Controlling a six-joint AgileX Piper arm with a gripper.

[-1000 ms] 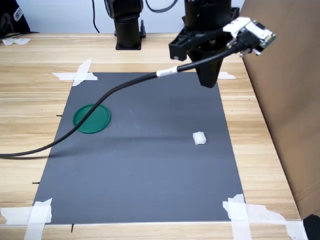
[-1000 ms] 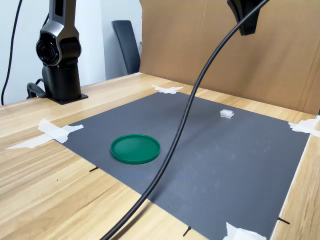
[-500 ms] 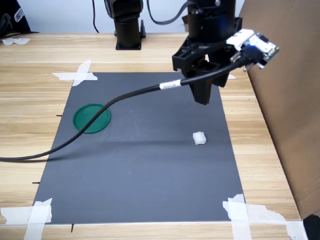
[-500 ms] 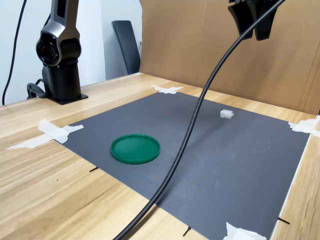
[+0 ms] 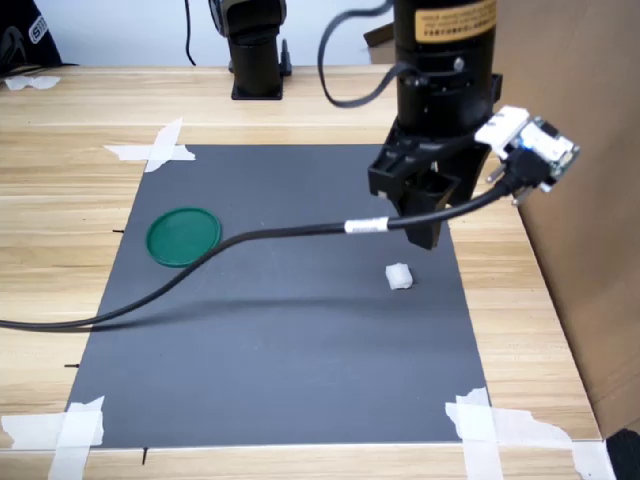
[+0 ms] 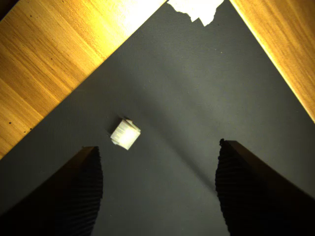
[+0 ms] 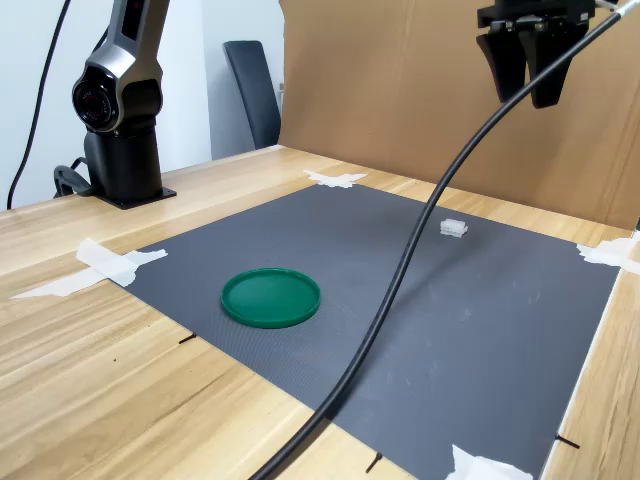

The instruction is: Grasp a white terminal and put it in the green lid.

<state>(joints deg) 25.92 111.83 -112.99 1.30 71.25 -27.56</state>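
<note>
Hanging above the dark mat (image 5: 280,340) with its jaws spread and nothing between them, the gripper (image 5: 415,225) points straight down, likely lining up a top-down pinch. In the first exterior view, the white terminal (image 5: 399,277) lies loose on the mat at about seven o'clock from the fingertips, close by. The green lid (image 5: 183,236) rests flat far off at nine o'clock, a clear drop target.
</note>
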